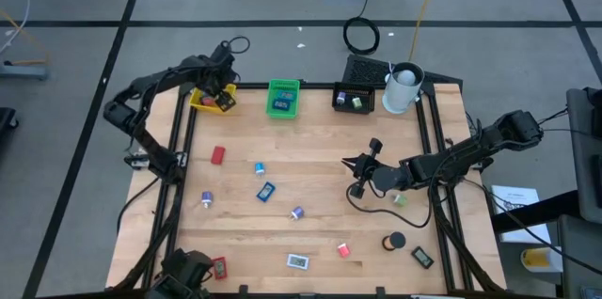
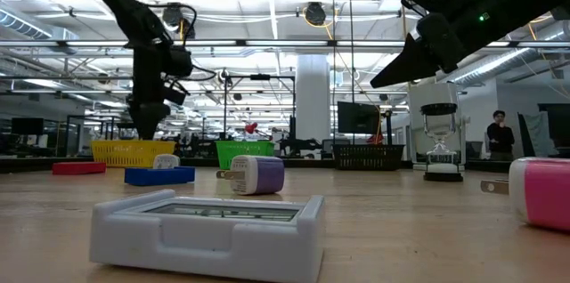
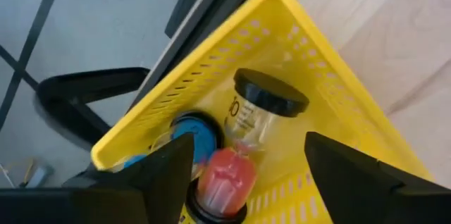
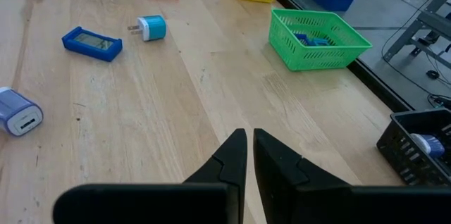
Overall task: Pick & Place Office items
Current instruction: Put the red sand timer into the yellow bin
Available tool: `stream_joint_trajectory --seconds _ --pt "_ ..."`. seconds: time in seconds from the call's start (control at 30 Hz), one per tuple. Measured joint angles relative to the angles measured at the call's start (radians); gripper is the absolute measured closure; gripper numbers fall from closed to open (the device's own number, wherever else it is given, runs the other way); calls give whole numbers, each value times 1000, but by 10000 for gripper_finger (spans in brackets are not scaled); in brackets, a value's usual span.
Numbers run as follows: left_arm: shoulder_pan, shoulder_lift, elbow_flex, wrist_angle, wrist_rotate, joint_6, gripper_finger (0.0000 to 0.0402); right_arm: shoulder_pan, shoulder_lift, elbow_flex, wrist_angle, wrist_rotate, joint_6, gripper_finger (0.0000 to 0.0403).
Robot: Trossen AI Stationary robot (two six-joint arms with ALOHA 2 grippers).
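Wooden table [image 1: 310, 163] | left gripper [image 1: 218, 92] over yellow tray [image 1: 201, 102], jaws apart, empty | right gripper [image 1: 356, 165] mid-table, jaws closed, empty

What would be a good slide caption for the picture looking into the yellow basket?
Open left hand poised over the yellow basket, which holds small jars with black, blue and red tops.

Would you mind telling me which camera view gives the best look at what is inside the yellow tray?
The left wrist view: it looks straight into the yellow tray, showing a black-capped clear jar and a red piece. The high view shows the tray small, contents unclear; the low view only its side; the right wrist view its far corner.
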Motion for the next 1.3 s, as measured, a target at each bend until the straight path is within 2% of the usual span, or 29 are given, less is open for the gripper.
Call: stream_joint_trajectory --seconds 0.2,0.33,0.63,0.77,0.83,1.0,1.2,1.3 --pt "-2 82 0 44 -5 41 119 0 0 0 0 0 0 380" --pt "-4 133 0 37 -43 34 138 0 0 0 0 0 -5 380" --pt "-13 160 4 42 -49 28 179 0 0 0 0 0 -11 380" --pt "-13 160 3 46 -53 22 218 0 0 0 0 0 -11 380" --pt "-18 154 2 47 -62 23 241 0 0 0 0 0 -11 380" --pt "-18 115 -4 47 -40 23 243 0 0 0 0 0 -11 380" --pt "-20 -3 -4 33 -33 25 251 0 0 0 0 0 -11 380" --pt "-21 -75 -3 37 -8 32 268 0 0 0 0 0 -11 380"
